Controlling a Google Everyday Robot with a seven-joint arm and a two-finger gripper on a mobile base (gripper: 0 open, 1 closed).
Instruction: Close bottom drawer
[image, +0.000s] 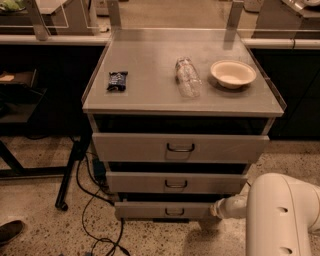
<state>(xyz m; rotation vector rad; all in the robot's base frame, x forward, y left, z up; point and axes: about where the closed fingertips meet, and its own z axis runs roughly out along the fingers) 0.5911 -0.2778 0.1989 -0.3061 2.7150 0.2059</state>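
Shoe tip (10, 231) down in the bottom left corner on the speckled floor (40, 200), and just right of it a dark stand leg (70, 170) with black cables (92, 200) trailing past. Moving onto the grey bench (150, 95): a dark snack packet (117, 80) lies flat on the left, a clear plastic bottle (188, 76) lies on its side near the middle, and a cream bowl (233, 73) sits upright just beside it on the right. Below come three drawers: the tall top drawer (180, 147), the middle drawer (176, 183), and at floor level the bottom drawer (165, 210), the slimmest front, with a dark gap above it and its small wire handle (174, 212) at centre. Right there at that drawer's right end is the gripper (218, 207), up against the front panel. Whether it is clenched or released, I cannot tell. The white arm (282, 215) fills the bottom right corner.
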